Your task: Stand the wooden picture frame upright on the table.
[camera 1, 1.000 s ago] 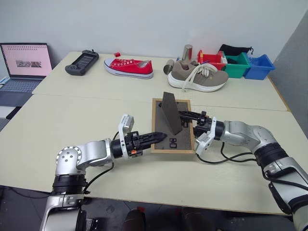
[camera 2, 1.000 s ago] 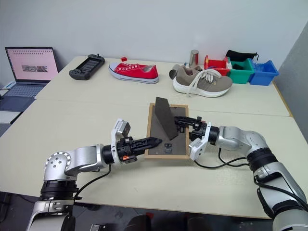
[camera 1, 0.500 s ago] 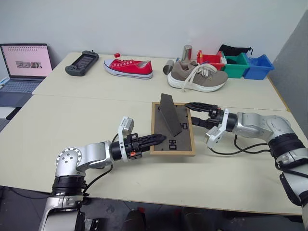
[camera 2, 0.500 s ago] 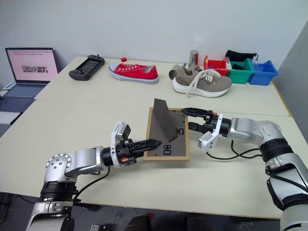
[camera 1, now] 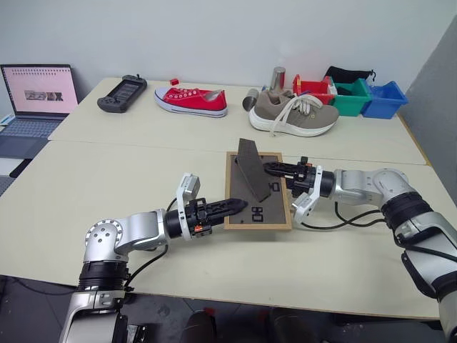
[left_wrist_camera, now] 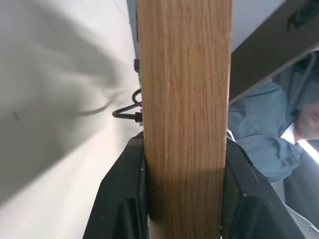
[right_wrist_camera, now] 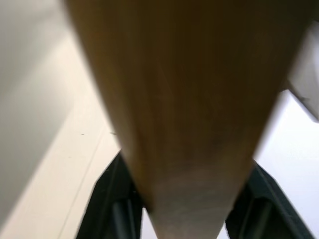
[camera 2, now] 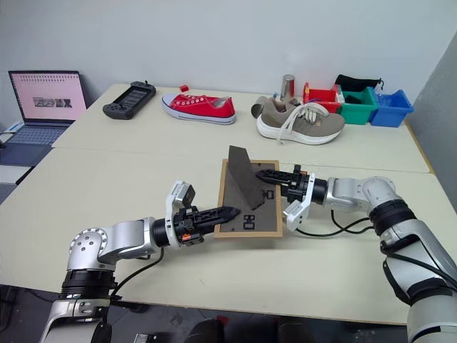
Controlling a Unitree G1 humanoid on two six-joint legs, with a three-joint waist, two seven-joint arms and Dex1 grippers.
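Starting at the far left, an open laptop (camera 1: 37, 96) shows a pale screen with small dark thumbnails; no writing on it can be read. Next on the table (camera 1: 107, 179), a smooth matte cream top split by 1 seam, lie a black handheld controller (camera 1: 122, 93), a red canvas sneaker (camera 1: 191, 101) with white laces and sole, and a tan suede-like shoe (camera 1: 293, 114) with loose white laces beside 2 metal cylinders. Glossy plastic bins in red, green and blue (camera 1: 350, 96) sit at the far right corner.

Near the table's front middle, the wooden picture frame (camera 1: 258, 191) lies with its face down. Its rim is light, straight-grained wood; the back panel is dark grey-brown and slightly rough, with small black metal hangers, and a wedge-shaped prop leg stands up from it.

The left gripper (camera 1: 232, 206) is clamped on the frame's left rail: in the left wrist view both black pads (left_wrist_camera: 130, 189) press flat against the oak-like grain. The right gripper (camera 1: 275, 170) reaches in over the frame's right side, its fingers narrowed around the wooden rail, which fills the space between them in the right wrist view. A black cable loops beside that wrist.
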